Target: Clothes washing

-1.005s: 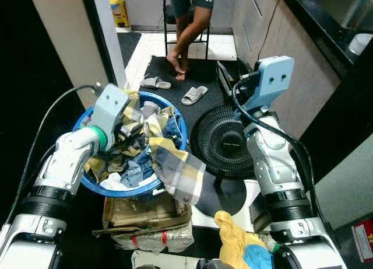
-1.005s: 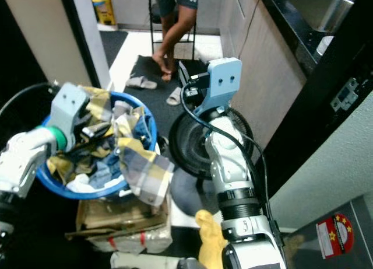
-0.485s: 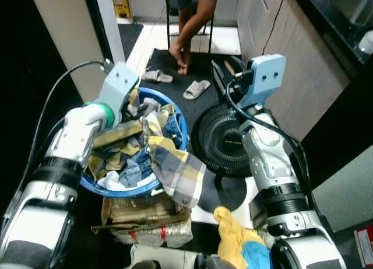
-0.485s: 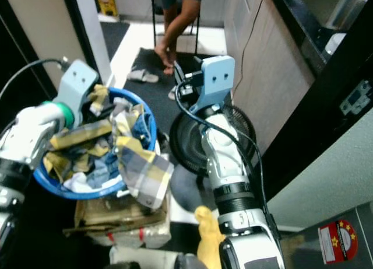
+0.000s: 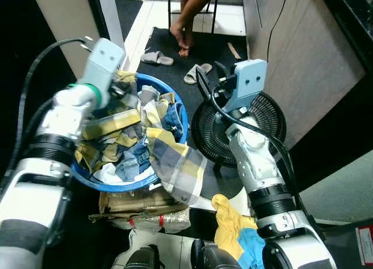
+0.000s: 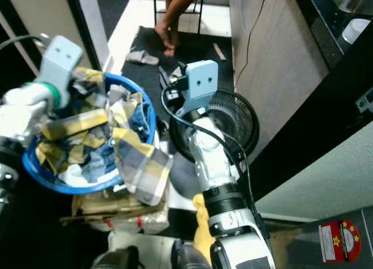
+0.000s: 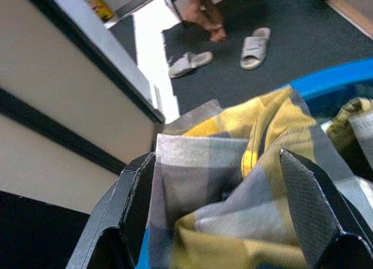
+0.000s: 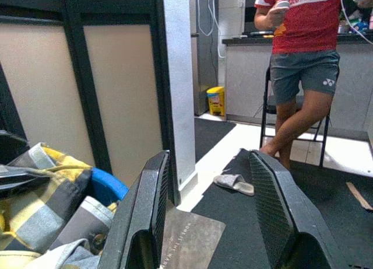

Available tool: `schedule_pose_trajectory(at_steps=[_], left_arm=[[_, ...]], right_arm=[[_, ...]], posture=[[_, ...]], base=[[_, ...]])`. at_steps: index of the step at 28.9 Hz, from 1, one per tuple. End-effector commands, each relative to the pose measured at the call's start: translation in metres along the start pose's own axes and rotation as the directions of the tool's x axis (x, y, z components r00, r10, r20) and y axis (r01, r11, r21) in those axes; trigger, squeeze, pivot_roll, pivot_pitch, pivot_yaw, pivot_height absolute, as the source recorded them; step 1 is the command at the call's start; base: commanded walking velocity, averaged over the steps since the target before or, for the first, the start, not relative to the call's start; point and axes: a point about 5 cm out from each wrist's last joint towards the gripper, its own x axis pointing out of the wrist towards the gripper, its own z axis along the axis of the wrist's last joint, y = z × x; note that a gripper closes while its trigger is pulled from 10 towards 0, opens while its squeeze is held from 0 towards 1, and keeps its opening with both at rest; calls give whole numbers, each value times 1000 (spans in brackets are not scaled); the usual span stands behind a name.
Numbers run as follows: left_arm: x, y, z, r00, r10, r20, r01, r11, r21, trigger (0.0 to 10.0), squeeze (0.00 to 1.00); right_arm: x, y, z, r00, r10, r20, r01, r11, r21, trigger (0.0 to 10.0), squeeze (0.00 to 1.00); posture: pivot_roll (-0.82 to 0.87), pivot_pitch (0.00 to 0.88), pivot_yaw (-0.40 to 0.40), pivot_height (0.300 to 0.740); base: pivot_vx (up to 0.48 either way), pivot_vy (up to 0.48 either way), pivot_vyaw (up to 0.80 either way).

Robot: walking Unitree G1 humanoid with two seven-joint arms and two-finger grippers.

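I see the round blue plastic laundry basket (image 5: 182, 124) heaped with crumpled clothes, standing on a flattened cardboard box (image 5: 140, 203) just beside the black wire-grilled floor fan (image 5: 233, 124); a soft yellow-and-grey plaid shirt (image 5: 175, 167) spills over the basket's rim nearest the fan and hangs down past the cardboard. My left gripper (image 7: 215, 181) is at the basket's far-left rim; in the left wrist view its ribbed black fingers (image 7: 303, 193) stand apart with a bunched fold of yellow-and-grey plaid cloth (image 7: 233, 164) lying between them, so it is not clamped on that cloth. My right gripper (image 8: 210, 205) is raised between basket and fan, its two textured fingers apart with nothing between them. A yellow and blue rag (image 5: 233, 234) lies crumpled by my right arm's base, partly cut off by the frame. On the dark mat beyond, a pair of grey slippers (image 5: 198, 73) lies near a person's bare feet (image 5: 180, 35); that person stands against a black chair, in a red shirt (image 8: 309, 18). Compared with a second ago, my left gripper has shifted a short way at the basket's left side, and the camera has tilted.
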Motion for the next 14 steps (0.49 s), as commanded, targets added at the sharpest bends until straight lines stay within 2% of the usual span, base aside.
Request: schedule_pose_trajectory(at_steps=[1, 3, 7, 11, 14], left_arm=[[-7, 0, -18, 997, -55, -60, 56, 998, 16, 10000, 0], [-15, 3, -37, 991, -76, -113, 78, 997, 9, 10000, 0], [-18, 0, -51, 985, -85, -151, 91, 995, 36, 10000, 0], [-22, -19, -70, 962, -189, -194, 199, 979, 33, 10000, 0], [-23, -25, -74, 954, -216, -206, 228, 973, 37, 10000, 0]], right_arm=[[0, 1, -2, 1000, 4, 1, -4, 1000, 4, 10000, 0], [-1, 0, -2, 1000, -2, -1, 2, 1000, 4, 10000, 0], [-1, -2, -3, 1000, -5, -2, 5, 1000, 4, 10000, 0], [-1, -3, -2, 1000, -12, 4, 12, 1000, 2, 10000, 0], [-1, -4, -1, 1000, -14, 6, 14, 1000, -4, 10000, 0]], posture=[[190, 173, 40, 740], [190, 173, 40, 740], [188, 171, 39, 740], [178, 168, 34, 740], [170, 168, 34, 740]], base=[[0, 0, 0], [0, 0, 0], [0, 0, 0], [0, 0, 0], [0, 0, 0]])
